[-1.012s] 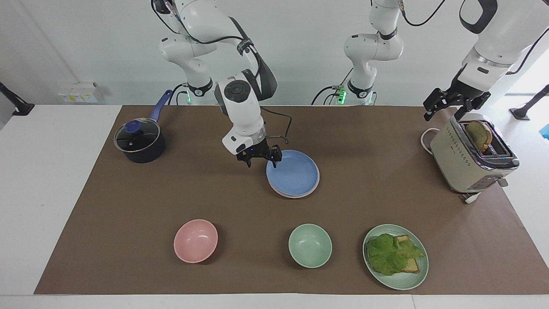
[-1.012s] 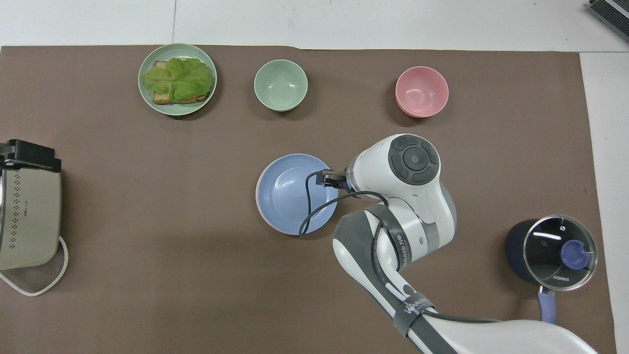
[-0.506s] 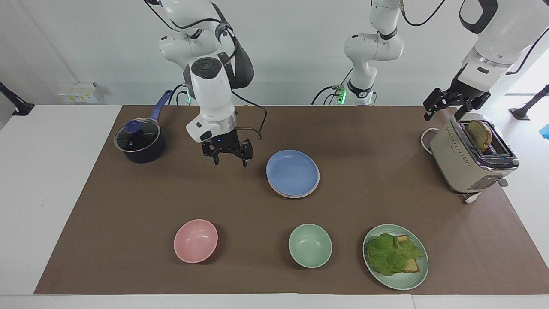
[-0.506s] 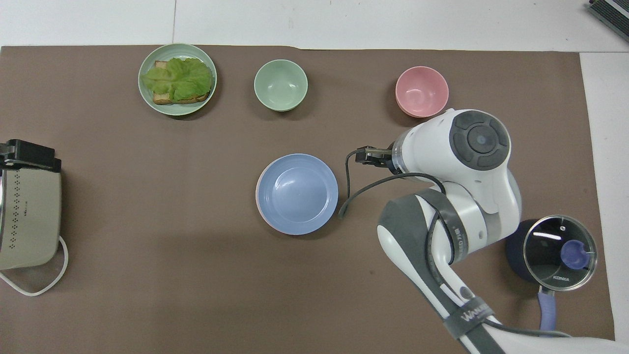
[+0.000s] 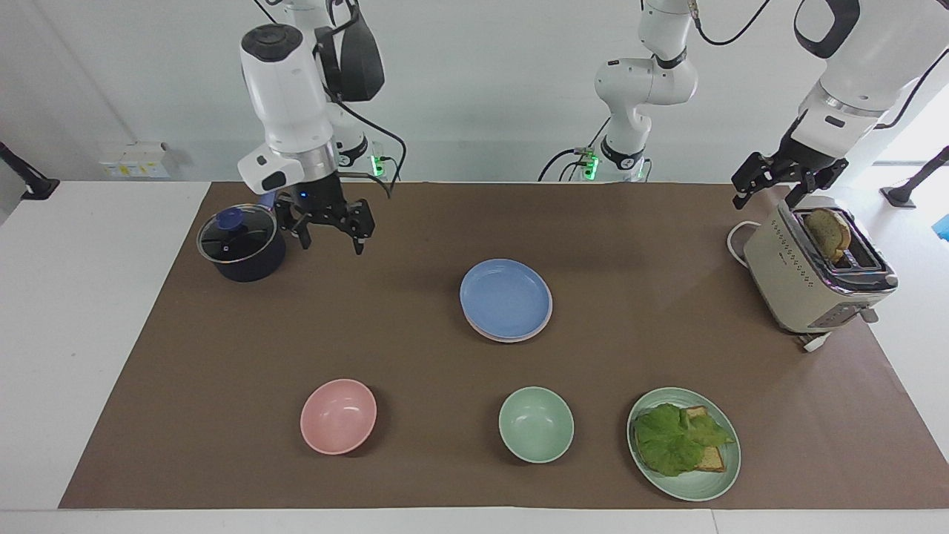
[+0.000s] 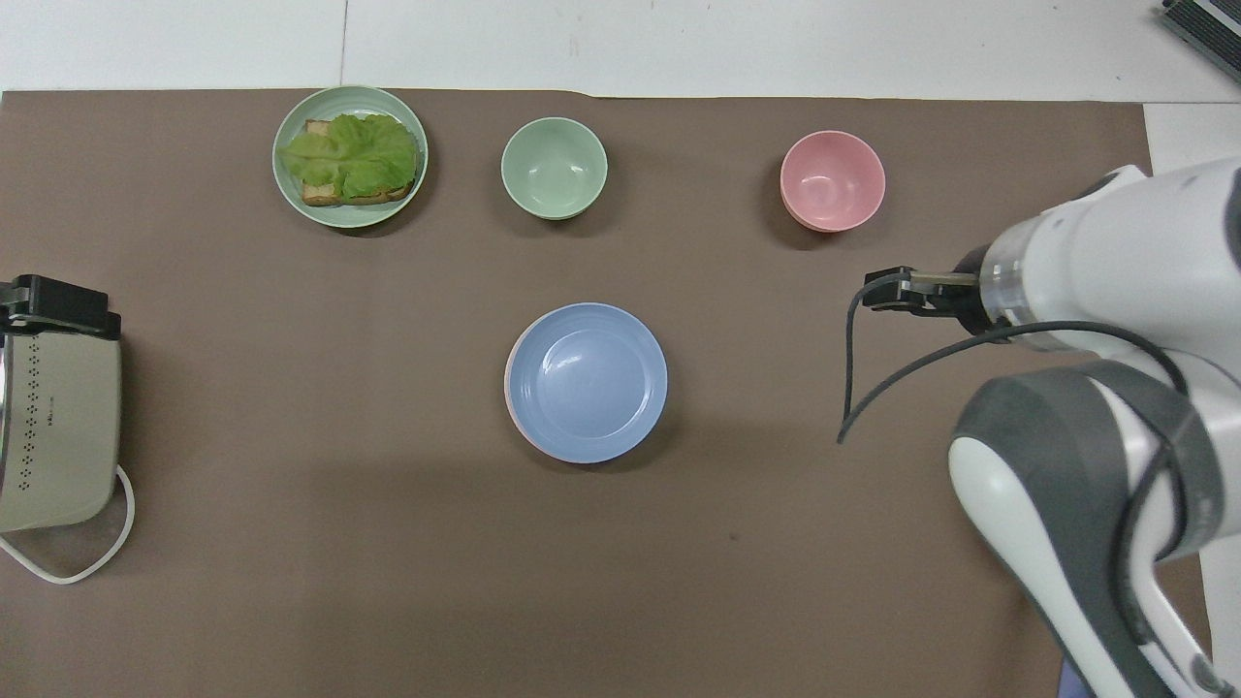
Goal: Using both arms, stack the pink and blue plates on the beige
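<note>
The blue plate (image 5: 506,298) (image 6: 587,381) lies on top of a stack in the middle of the mat. A thin rim of the pink plate (image 5: 513,339) (image 6: 508,386) shows under it. The beige plate is hidden beneath them. Up in the air beside the pot hangs my right gripper (image 5: 331,242) (image 6: 877,291), open and holding nothing, well away from the stack. My left gripper (image 5: 769,194) (image 6: 58,305) waits open over the toaster's end nearest the robots.
A lidded dark pot (image 5: 241,245) stands at the right arm's end. A toaster (image 5: 815,274) (image 6: 53,427) with bread stands at the left arm's end. A pink bowl (image 5: 338,416), a green bowl (image 5: 535,424) and a green plate with lettuce toast (image 5: 683,443) line the edge farthest from the robots.
My right gripper has left the blue plate's rim, risen and swung toward the pot, staying open. The plates and the left arm have not moved.
</note>
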`<state>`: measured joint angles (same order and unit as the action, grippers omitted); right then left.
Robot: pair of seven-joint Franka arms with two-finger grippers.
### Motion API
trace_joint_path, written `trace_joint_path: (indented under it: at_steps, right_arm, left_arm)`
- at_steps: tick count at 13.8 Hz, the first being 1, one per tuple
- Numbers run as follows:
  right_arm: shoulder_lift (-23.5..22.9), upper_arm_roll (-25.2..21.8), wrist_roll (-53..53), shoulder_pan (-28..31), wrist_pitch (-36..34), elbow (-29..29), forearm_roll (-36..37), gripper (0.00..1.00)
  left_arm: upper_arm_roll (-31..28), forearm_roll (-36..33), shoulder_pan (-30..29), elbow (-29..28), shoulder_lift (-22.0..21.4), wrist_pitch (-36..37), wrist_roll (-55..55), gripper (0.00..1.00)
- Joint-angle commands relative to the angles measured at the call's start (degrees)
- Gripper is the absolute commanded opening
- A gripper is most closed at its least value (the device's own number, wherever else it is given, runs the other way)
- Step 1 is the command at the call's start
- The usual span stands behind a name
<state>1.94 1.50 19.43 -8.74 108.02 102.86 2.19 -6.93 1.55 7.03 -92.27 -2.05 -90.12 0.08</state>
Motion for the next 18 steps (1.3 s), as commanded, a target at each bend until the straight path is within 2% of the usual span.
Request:
trace_joint_path:
  at_steps: [1,3,7,9,12,15,18]
  right_arm:
    - [2.7,0.4,-5.3,3.4,-4.4,-0.1,-0.4,1.0]
    - [3.5,0.1,-6.0,5.1,-7.5,-1.9,-1.0,1.0]
    - [3.3,-2.6,-6.4,6.1,-17.8,-10.9,-1.8,1.0]
    - [3.4,-4.3,-6.9,6.0,-20.9,-12.2,-1.8,1.0]
    - [5.1,-6.2,-7.7,6.0,-20.6,-8.2,-4.3,1.0]
    - [4.6,-6.3,-13.8,6.0,-18.8,-8.7,-3.3,1.0]
    - [4.8,-6.5,-13.9,5.9,-16.9,-7.7,-3.1,1.0]
  left_arm:
    - [0.1,-0.4,-0.2,-1.2,-1.2,0.2,-0.2,1.0]
    - [0.1,-0.4,-0.1,-1.2,-1.2,0.2,-0.2,1.0]
    - [0.1,-0.3,-0.2,-1.2,-1.2,0.2,-0.2,1.0]
    - [0.1,-0.3,-0.1,-1.2,-1.2,0.2,-0.2,1.0]
    - [0.1,-0.4,-0.1,-1.2,-1.2,0.2,-0.2,1.0]
    - [0.1,-0.4,-0.2,-1.2,-1.2,0.2,-0.2,1.0]
    - [0.1,-0.4,-0.1,-1.2,-1.2,0.2,-0.2,1.0]
